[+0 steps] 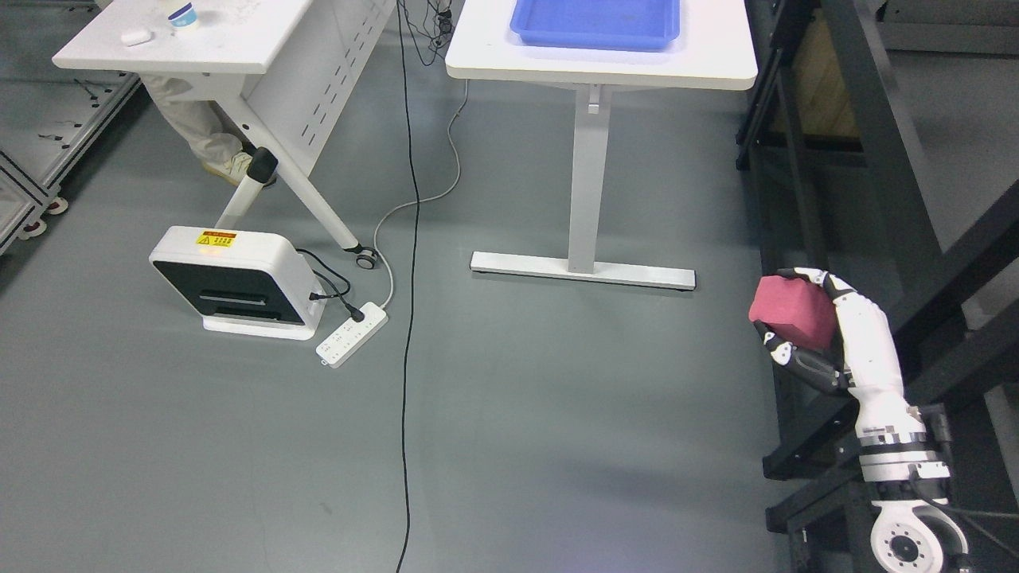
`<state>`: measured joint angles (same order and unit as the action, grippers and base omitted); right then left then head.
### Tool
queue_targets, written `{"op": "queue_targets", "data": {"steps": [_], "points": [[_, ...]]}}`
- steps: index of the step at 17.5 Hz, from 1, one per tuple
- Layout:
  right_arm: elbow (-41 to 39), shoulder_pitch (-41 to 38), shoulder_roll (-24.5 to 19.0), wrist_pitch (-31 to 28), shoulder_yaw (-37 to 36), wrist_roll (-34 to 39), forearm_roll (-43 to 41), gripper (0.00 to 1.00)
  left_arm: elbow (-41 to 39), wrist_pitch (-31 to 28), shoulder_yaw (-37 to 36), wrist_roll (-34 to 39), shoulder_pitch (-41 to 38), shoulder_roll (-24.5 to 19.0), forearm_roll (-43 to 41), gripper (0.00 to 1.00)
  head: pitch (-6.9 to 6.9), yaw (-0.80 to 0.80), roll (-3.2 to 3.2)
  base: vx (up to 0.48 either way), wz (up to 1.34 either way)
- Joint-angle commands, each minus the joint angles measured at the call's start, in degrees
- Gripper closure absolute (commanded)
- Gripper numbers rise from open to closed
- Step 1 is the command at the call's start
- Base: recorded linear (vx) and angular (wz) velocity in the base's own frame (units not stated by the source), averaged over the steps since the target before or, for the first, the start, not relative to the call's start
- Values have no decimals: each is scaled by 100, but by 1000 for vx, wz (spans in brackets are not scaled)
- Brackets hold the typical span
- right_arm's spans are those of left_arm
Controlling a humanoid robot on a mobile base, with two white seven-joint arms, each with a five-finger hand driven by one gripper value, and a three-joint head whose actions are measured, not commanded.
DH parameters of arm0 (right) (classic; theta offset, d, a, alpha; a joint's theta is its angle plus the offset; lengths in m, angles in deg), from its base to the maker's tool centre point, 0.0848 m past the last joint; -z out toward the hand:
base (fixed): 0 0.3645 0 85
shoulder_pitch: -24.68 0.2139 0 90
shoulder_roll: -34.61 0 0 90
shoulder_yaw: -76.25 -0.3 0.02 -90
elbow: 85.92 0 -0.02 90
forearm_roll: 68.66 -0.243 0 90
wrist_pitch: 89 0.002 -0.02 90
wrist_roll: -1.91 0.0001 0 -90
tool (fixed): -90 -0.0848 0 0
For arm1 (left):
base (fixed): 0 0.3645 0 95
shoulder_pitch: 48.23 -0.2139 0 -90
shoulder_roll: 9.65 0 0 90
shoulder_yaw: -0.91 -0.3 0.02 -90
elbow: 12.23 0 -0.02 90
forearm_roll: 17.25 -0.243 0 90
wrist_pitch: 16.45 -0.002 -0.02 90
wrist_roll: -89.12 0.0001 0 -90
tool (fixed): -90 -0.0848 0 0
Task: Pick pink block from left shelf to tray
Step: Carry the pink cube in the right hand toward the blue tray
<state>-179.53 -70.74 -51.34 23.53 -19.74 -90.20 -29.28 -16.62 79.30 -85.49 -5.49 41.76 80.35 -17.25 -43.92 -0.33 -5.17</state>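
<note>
Right hand: the robot's white right hand rises from the lower right corner on a white and black arm, fingers curled around a pink block, gripping it.
Pink block: the pink block sits in the right hand's grasp, held in the air above the grey floor, in front of a black frame.
Left arm: out of view.
Black frame: a black metal shelf frame runs down the right edge, just behind the right hand.
Tray: a blue tray lies on a white table at the top centre, well apart from the block; its far side is cut off by the top edge.
White table: the white table stands on a single pale post with a flat foot bar on the floor.
Second table: another white table stands at the upper left, with a small blue and white tub on it.
Person: a trouser leg and shoe show under the second table.
Floor items: a white and black box-shaped device with a yellow label sits on the floor at left, beside a white power strip. A black cable runs down the floor from top to bottom.
</note>
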Motion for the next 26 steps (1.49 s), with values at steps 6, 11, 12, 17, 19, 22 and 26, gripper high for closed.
{"op": "queue_targets", "data": {"steps": [6,11,12,17,19,22,26], "points": [[1,-29,51,41,-8,8,0,97,0,5,0,4,-52,-100,-9,0,0,0,0,10,40],[1,-29,69,41,-8,8,0,97,0,5,0,4,-52,-100,-9,0,0,0,0,43,101],[1,-29,104,41,-8,8,0,97,0,5,0,4,-52,-100,-9,0,0,0,0,66,304],[1,-160,122,67,1,8,0,97,0,5,0,4,-52,-100,-9,0,0,0,0,114,313],[1,-178,113,67,9,17,0,97,0,5,0,4,-52,-100,-9,0,0,0,0,160,309],[1,-178,113,67,18,35,0,97,0,5,0,4,-52,-100,-9,0,0,0,0,214,204],[1,-205,86,41,18,35,0,97,0,5,0,4,-52,-100,-9,0,0,0,0,256,18]]}}
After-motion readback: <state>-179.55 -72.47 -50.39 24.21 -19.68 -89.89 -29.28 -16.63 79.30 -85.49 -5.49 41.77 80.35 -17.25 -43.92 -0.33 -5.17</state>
